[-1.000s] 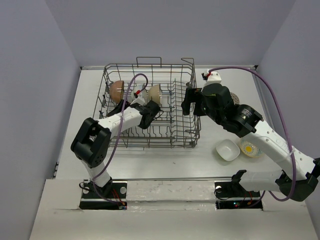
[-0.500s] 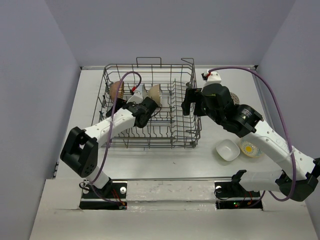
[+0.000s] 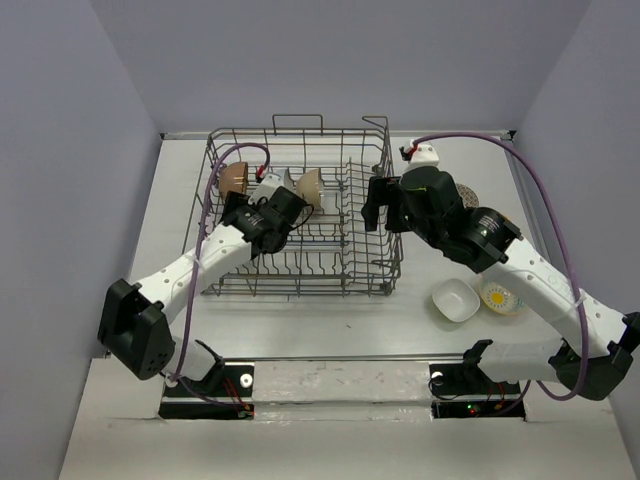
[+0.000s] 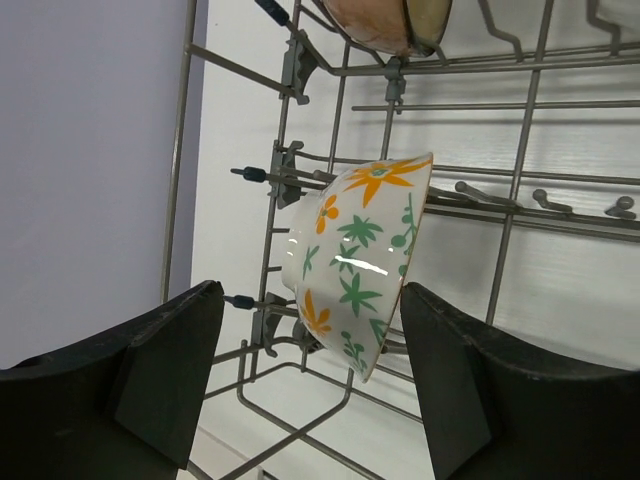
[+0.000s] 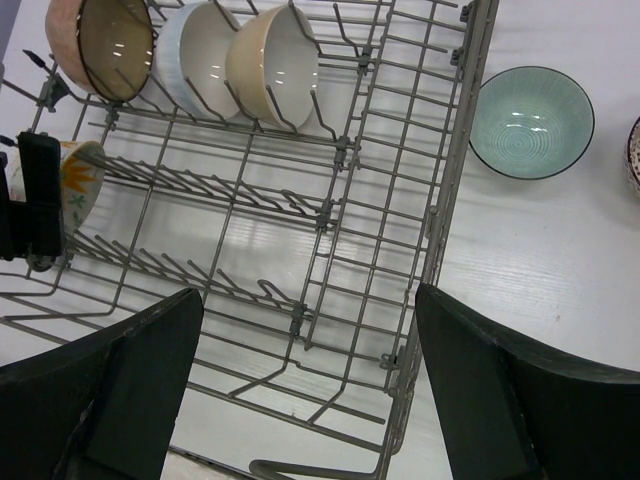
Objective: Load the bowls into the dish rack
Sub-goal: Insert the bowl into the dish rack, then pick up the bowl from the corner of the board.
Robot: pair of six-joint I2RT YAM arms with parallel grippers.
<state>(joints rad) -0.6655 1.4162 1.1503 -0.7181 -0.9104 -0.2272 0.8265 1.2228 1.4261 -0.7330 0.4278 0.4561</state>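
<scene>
Top external: left hand (image 3: 290, 208) reaches inside the rack (image 3: 375, 150); right hand (image 3: 375, 205) hovers at its right wall. Left wrist: floral bowl (image 4: 360, 265) stands on edge between tines, fingers (image 4: 160, 370) wide and clear of it, so back straight out without nudging it. Right wrist: fingers wide, empty; teal bowl (image 5: 531, 122) sits on the desk (image 5: 560, 260).

Floral bowl (image 4: 360, 265) on edge among dish rack (image 4: 297, 72) tines — framed by spread jaws of left gripper (image 4: 307, 300).
</scene>
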